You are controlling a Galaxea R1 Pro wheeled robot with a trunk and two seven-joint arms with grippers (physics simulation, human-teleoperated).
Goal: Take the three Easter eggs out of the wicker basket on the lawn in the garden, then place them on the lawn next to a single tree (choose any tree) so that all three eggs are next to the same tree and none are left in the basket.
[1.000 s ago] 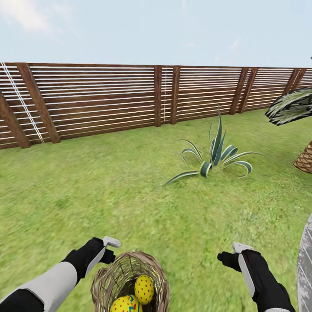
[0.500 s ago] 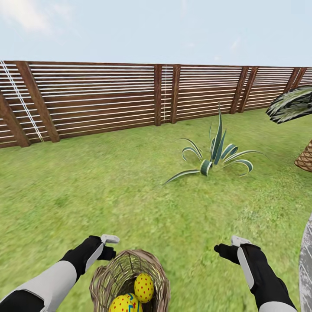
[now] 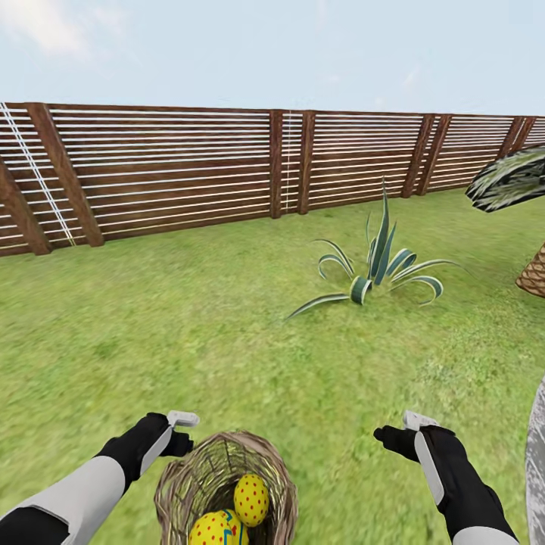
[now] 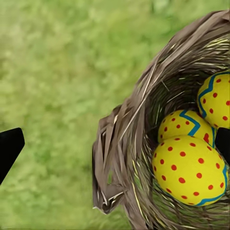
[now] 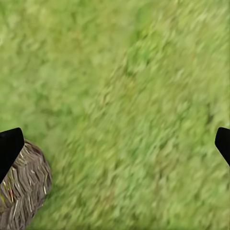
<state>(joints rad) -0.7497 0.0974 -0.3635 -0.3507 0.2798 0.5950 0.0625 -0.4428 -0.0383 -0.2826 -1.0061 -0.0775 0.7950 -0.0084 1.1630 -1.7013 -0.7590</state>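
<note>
The wicker basket (image 3: 189,484) stands on the lawn (image 3: 227,341) just in front of me, between my arms. Three yellow red-dotted Easter eggs (image 3: 251,499) show in it in the head view. In the left wrist view all three eggs (image 4: 191,167) lie together inside the basket (image 4: 129,158). My left gripper (image 3: 180,443) hangs open over the basket's left rim, its dark fingertips (image 4: 9,148) wide apart with nothing between them. Right of the basket my right gripper (image 3: 393,439) is open over bare grass (image 5: 134,120), and the basket's side (image 5: 24,191) shows near one fingertip.
A pale grey round tabletop cuts into the right edge close to my right arm. Farther off are a spiky striped plant (image 3: 375,276), a scaly brown palm trunk (image 3: 534,276) and a slatted wooden fence (image 3: 227,174). Open lawn lies ahead.
My left gripper has slid a little left. The right gripper has risen slightly. The eggs and basket have not moved.
</note>
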